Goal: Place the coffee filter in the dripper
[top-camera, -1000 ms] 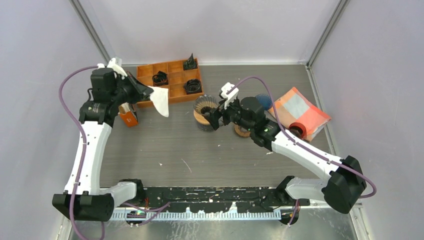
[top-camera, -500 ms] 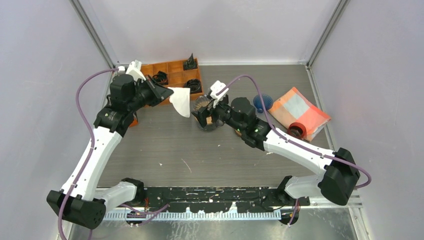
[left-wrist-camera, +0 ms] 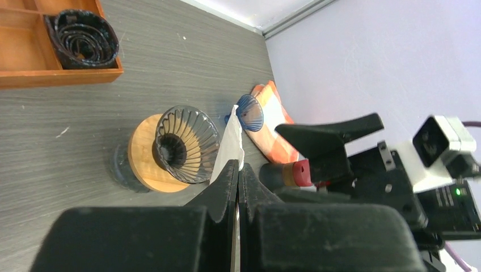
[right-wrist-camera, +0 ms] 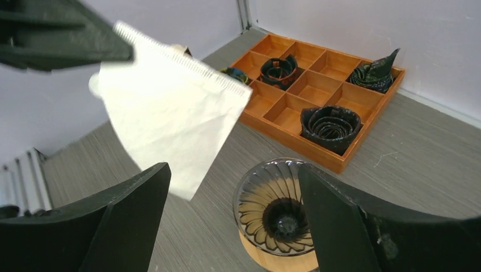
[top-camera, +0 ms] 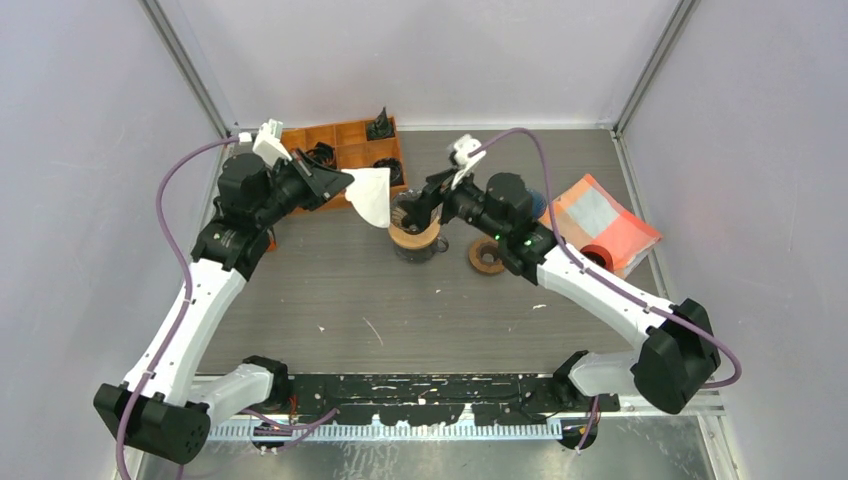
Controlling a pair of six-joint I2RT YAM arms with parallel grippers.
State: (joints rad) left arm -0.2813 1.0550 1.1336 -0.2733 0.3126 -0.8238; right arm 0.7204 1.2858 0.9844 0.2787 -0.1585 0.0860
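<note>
Pinching the white coffee filter (top-camera: 372,195) by one edge, the left tool (top-camera: 345,180) holds it aloft just left of the dripper (top-camera: 413,222); the right tool (right-wrist-camera: 233,170) hovers wide open, empty, over the dripper.

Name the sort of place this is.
Probably a robot lab cell: bare walls box in the table, left arm and right arm are bolted at its near edge, and the dripper and filter look like props.
</note>
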